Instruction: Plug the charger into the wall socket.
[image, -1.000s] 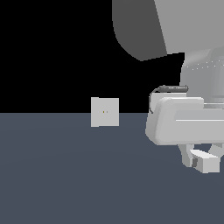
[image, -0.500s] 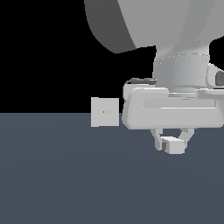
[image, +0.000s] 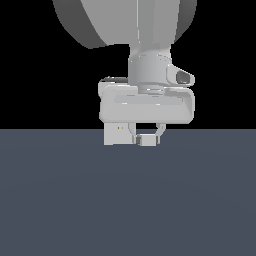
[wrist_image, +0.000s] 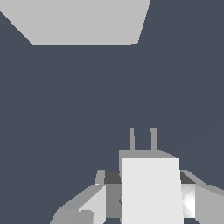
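Pale-grey charger (wrist_image: 150, 188) is clamped in the pincer (image: 147, 137), prongs pointing ahead at the wall socket (wrist_image: 87, 21), which sits well apart, off-axis. Step: carrying to the socket. Next: line the prongs up with the holes, then push straight in.

The gripper (image: 147, 134) body hides much of the wall socket (image: 116, 135) in the exterior view, while the wrist view's edge cuts off the charger (wrist_image: 151, 188) and the socket's plate.
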